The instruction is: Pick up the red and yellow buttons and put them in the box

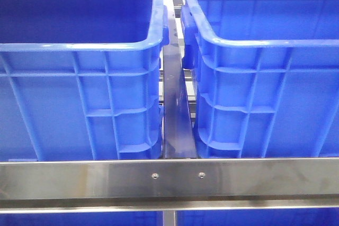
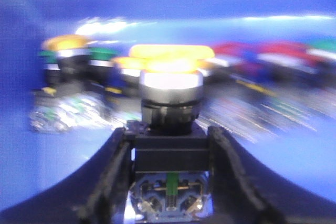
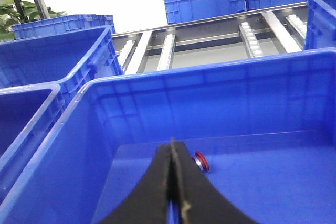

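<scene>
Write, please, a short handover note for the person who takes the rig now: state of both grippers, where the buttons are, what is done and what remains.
Left gripper: shut on the yellow round push button with a metal collar, gripped at its black body. It is inside a blue plastic crate, above a blurred pile of other coloured buttons.
Right gripper: shut, empty, over a second blue crate.
Done: one red round button lies on this crate's floor.
Left: carry the yellow button over and release it, probably into the same crate as the red one.
The front view shows only crate walls, no arms.
</scene>
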Motion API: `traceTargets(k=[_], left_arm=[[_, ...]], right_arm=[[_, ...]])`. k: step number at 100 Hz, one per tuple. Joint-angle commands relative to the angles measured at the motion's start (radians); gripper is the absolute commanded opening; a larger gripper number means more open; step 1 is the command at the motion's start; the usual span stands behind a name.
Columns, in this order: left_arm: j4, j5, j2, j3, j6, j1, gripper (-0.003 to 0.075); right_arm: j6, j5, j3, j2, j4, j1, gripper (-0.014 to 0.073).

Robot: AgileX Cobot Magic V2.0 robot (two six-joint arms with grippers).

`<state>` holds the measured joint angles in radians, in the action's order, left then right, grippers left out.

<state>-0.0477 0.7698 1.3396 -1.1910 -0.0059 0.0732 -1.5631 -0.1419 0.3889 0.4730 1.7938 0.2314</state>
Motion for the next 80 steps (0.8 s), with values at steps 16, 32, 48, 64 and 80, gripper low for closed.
traceTargets(k=[16,32,48,64,80], left_arm=[[-0.139,-0.032,-0.218,0.023,0.191,0.139,-0.0019],[-0.302,-0.026,-0.264,0.023,0.349,0.247,-0.0019],[-0.402,-0.016,-0.25,0.022,0.457,0.368,-0.0019],[-0.455,-0.014,-0.214,0.022,0.532,0.489,-0.0019],[-0.456,-0.014,-0.166,0.019,0.56,0.606,-0.0019]], right_arm=[[-0.013,0.028,0.028,0.0,-0.016,0.001,-0.0068],[-0.013,0.028,0.028,0.0,-0.016,0.001,-0.0068],[-0.013,0.028,0.028,0.0,-0.016,0.001,-0.0068],[-0.013,0.03,0.028,0.0,-0.016,0.001,-0.0068],[-0.013,0.032,0.028,0.0,-0.016,0.001,-0.0068]])
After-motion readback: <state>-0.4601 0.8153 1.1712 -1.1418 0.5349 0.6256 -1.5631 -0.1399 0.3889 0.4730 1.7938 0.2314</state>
